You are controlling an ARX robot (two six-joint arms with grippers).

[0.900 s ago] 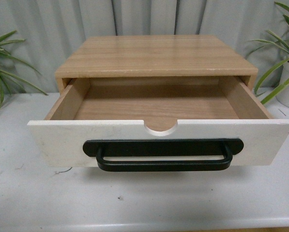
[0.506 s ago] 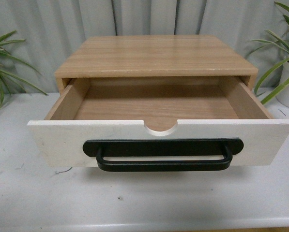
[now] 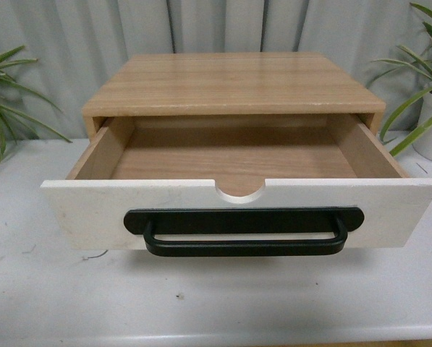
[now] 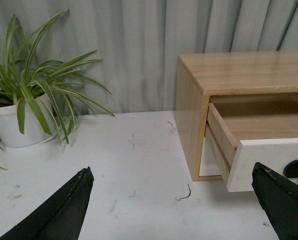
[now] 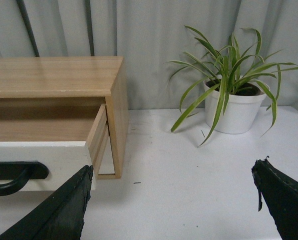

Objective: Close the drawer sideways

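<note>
The one wide, shallow white-fronted drawer (image 3: 288, 194), with one long black bar handle (image 3: 243, 246), stands pulled out of a light wooden cabinet (image 3: 234, 81) on the white surface (image 3: 201, 303). Two potted plants flank it: left plant (image 4: 24, 100), right plant (image 5: 228, 95). The left pincer (image 4: 171, 170) and right pincer (image 5: 172, 167) both gape released, gripping nothing.

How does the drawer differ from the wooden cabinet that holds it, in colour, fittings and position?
The drawer has a white front; the cabinet is bare light wood. The drawer carries a black handle; the cabinet shows none. The drawer is pulled out and empty, while the cabinet stands behind it. Both share light wood: the drawer's inside matches the cabinet.
</note>
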